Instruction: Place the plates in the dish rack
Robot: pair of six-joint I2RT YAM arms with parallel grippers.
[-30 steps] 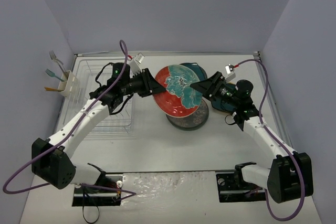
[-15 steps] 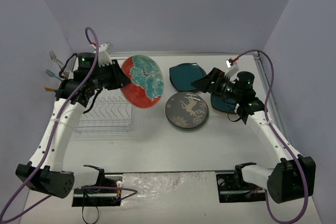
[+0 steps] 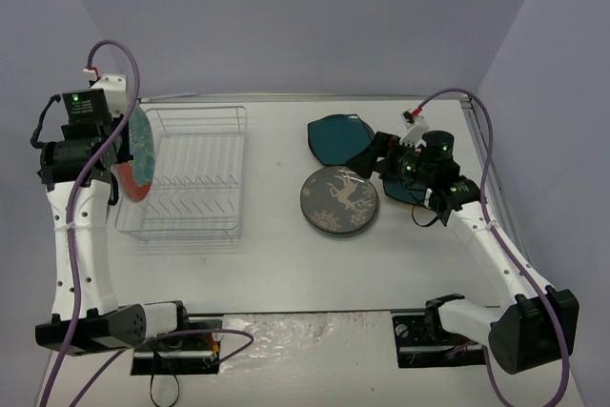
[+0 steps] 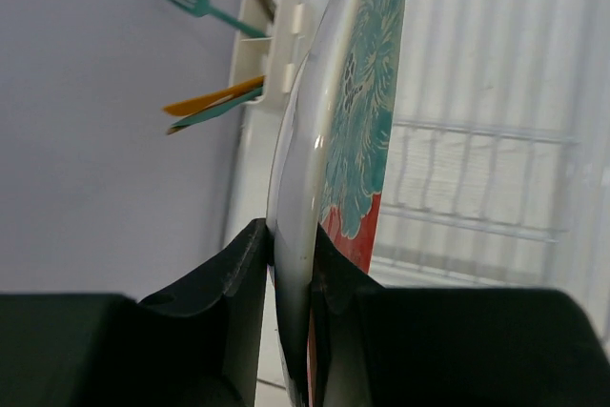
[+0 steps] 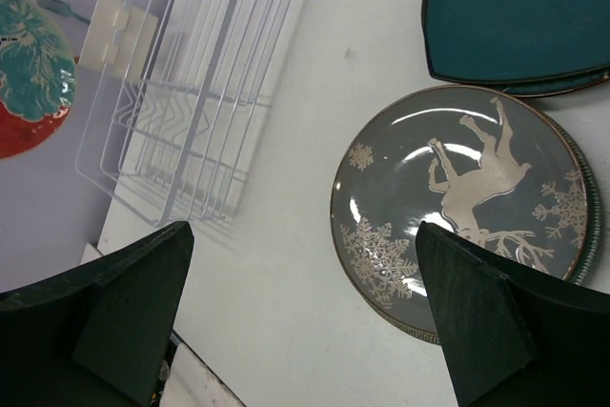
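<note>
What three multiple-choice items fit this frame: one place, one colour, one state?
1. Where is the red plate? A) in the left claw, left of the rack B) slotted in the rack C) under the rack
2. Rack colour? A) black B) white C) green
3. Right claw? A) shut on a plate B) shut, holding nothing C) open
Answers: 1 A, the claw pinches its rim, plate on edge; 2 B, white wire; 3 C, spread wide, nothing between.
</note>
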